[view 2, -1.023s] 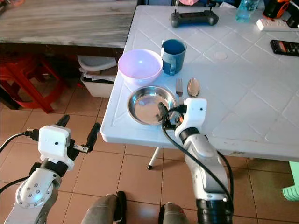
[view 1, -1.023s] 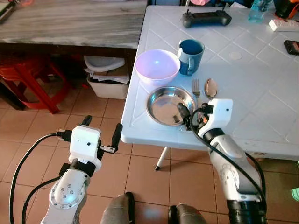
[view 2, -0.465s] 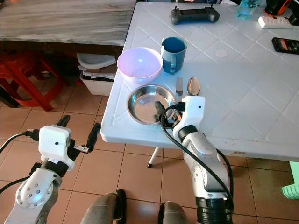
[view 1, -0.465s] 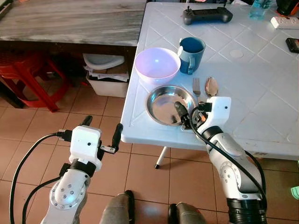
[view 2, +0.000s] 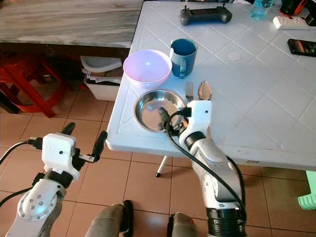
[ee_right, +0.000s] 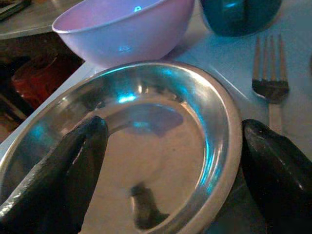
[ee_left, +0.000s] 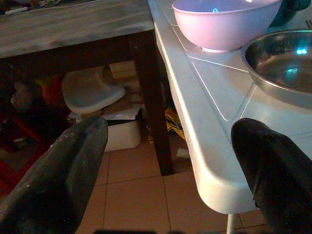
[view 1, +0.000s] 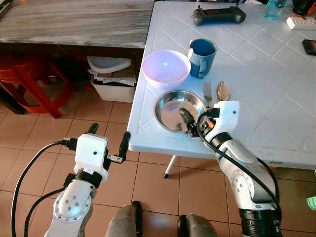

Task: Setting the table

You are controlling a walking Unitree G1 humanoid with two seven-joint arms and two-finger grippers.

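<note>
A white plastic table (view 1: 276,98) fills the upper right of the head views, with a grey wooden counter (view 1: 74,22) beside it on the left and tiled floor below. A red stool (view 1: 29,81) and a white storage box (view 1: 111,81) sit under the counter.

Near the table's front left corner stands a shallow steel plate (view 1: 170,106). Just behind it is a pale purple bowl (view 1: 166,69), and a blue mug (view 1: 201,58) stands touching the bowl's right side. A fork (view 1: 207,92) and a spoon (view 1: 223,91) lie side by side just right of the plate. Farther back rest a black game controller (view 1: 218,15), a power strip (view 1: 301,22) and a dark phone (view 1: 309,47).

The right gripper (view 1: 192,123) reaches over the plate's near right rim. In the head views one black finger lies inside the plate while the other is hidden by the wrist. The right wrist view makes it clear: the fingers (ee_right: 58,180) are spread wide, one inside the dish and one outside the rim next to the fork, with the rim between them and not pinched.

The left gripper (view 1: 107,144) hovers over the floor beside the table's corner, holding nothing. The left wrist view shows its fingers (ee_left: 58,180) spread apart, framing the table edge, with the bowl and plate beyond and clutter under the counter.
</note>
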